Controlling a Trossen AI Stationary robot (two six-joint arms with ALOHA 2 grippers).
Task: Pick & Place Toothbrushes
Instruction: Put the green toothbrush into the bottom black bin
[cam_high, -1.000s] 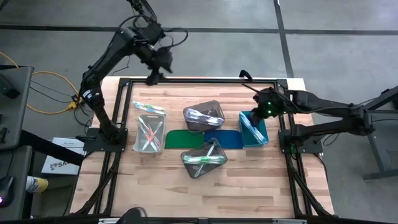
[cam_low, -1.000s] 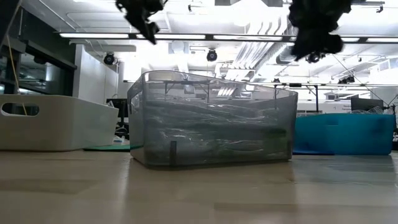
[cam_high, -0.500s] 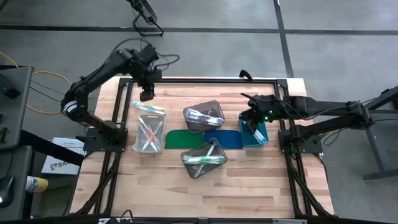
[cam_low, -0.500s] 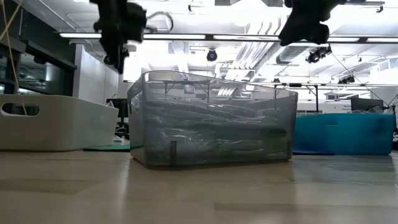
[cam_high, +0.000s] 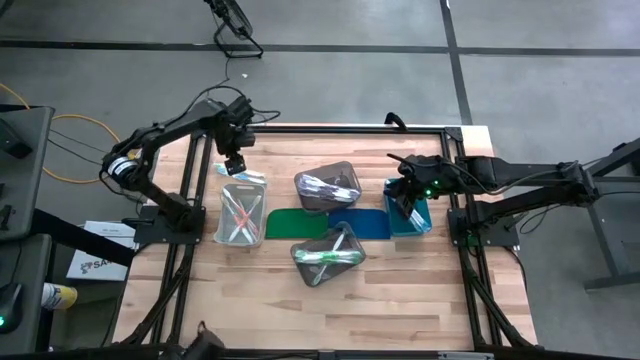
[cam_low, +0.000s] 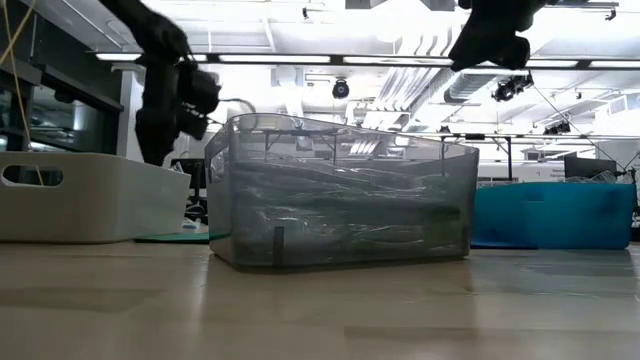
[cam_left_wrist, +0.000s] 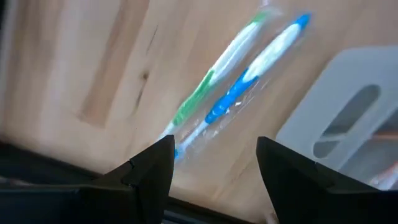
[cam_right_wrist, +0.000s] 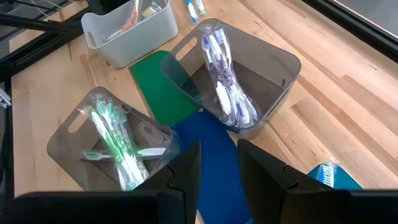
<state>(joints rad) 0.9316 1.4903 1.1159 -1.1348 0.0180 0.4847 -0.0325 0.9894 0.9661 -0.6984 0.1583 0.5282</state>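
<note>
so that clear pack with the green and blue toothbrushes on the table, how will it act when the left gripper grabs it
The toothbrush pack looks light and thin, so it should lift easily. Its glossy clear wrap may be slippery and could crinkle between the open left gripper fingers. Lying flat on the wooden table, it probably slides rather than rolls if nudged.

Loose toothbrushes (cam_high: 241, 173) on the table (cam_high: 270, 300) behind the leftmost bin (cam_high: 240, 213).

Bare wood surrounds the loose toothbrushes (cam_left_wrist: 239, 93); white bin (cam_left_wrist: 348, 118) crowds one side.
</note>
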